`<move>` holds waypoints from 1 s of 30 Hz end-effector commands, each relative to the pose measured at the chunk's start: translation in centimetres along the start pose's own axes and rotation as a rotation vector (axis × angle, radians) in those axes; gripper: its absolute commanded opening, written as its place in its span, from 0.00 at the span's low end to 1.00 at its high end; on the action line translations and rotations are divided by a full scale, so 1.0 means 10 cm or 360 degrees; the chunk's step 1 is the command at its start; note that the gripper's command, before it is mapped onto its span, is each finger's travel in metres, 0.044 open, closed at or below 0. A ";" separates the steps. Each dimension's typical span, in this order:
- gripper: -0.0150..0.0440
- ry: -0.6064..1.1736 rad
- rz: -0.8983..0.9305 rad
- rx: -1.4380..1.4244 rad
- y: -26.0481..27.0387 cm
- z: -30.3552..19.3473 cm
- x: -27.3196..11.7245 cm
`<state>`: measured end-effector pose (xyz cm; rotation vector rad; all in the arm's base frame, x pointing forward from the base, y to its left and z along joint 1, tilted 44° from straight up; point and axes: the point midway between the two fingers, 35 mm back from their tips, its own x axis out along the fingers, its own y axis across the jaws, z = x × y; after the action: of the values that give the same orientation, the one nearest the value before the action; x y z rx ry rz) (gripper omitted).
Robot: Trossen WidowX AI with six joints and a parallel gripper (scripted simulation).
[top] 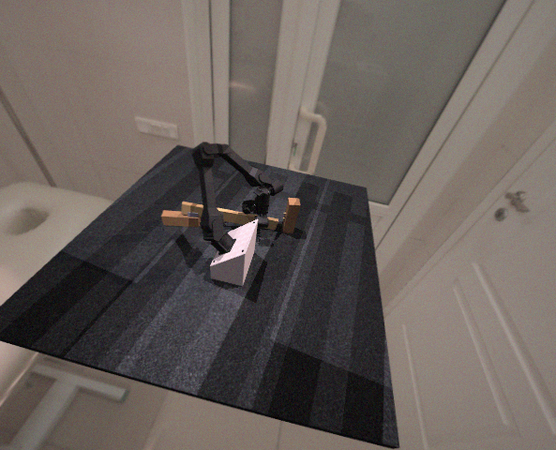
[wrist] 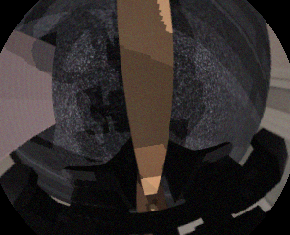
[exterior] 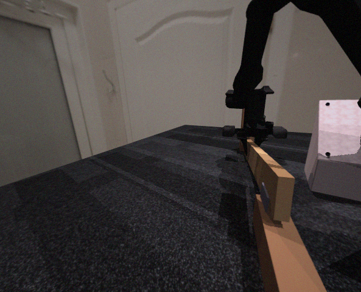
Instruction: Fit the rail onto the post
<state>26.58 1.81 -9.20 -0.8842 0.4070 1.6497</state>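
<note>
The rail [top: 230,215] [exterior: 282,196] [wrist: 147,98] has its far end at the blue-grey bracket [exterior: 265,196] on the footboard block [top: 178,218] [exterior: 287,251]. My gripper [top: 264,228] [exterior: 251,146] [wrist: 144,136] points down over the rail near its near end, with a finger on each side, and is shut on it. The post [top: 293,216] [wrist: 143,202] stands upright just beyond that end. One peg [wrist: 152,207] shows on it in the wrist view, so the rail's end does not cover it. The holes are hidden. Whether the near end touches the table is unclear.
A pale wedge-shaped block [top: 244,251] [exterior: 341,125] [wrist: 20,98] stands beside the rail, with the arm's base on it. The arm arches over the rail. The dark striped table top [top: 171,338] [exterior: 142,219] lies beneath everything.
</note>
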 end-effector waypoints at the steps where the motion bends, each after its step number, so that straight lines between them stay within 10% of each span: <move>1: 0.25 -0.0003 -0.0002 0.0006 0.00 0.00 0.00; 30: 0.25 -0.0002 -0.0002 0.0006 -0.01 0.00 -0.09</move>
<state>26.64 1.35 -8.76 -0.8825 0.4148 1.6514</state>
